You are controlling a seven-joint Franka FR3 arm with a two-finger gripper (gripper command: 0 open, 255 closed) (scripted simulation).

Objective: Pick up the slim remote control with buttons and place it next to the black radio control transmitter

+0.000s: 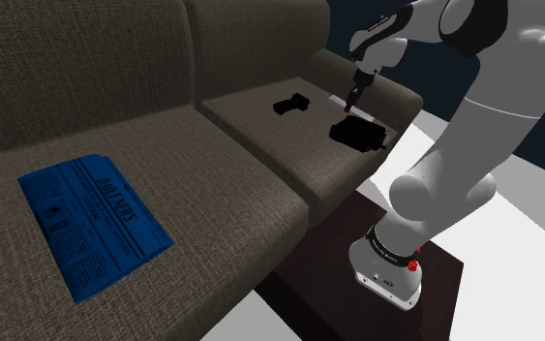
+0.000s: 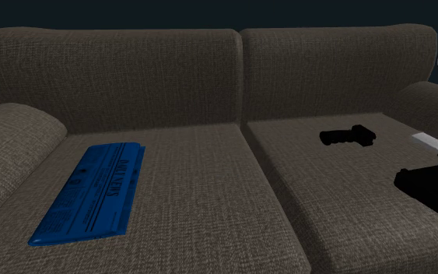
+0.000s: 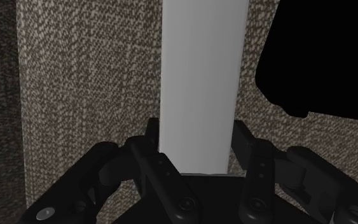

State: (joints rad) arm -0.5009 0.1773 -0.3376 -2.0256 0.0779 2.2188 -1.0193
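The slim remote [image 3: 201, 83] is a plain pale grey bar, and no buttons show on it. My gripper [image 3: 196, 151] is shut on its near end, one black finger on each long side. In the shoulder view the gripper [image 1: 355, 97] points down at the remote [image 1: 342, 100] on the far seat cushion, beside the armrest. I cannot tell whether the remote is off the fabric. A black pistol-shaped transmitter [image 1: 292, 104] lies further toward that view's left. A flat black blocky object [image 1: 360, 133] lies close on the near side of the gripper.
The grey-brown sofa [image 1: 164, 145] has a seam between its two seat cushions. A blue newspaper [image 1: 91, 218] lies on the other cushion. The armrest [image 1: 396, 92] rises just behind the gripper. The robot's dark stand [image 1: 377, 291] sits against the sofa front.
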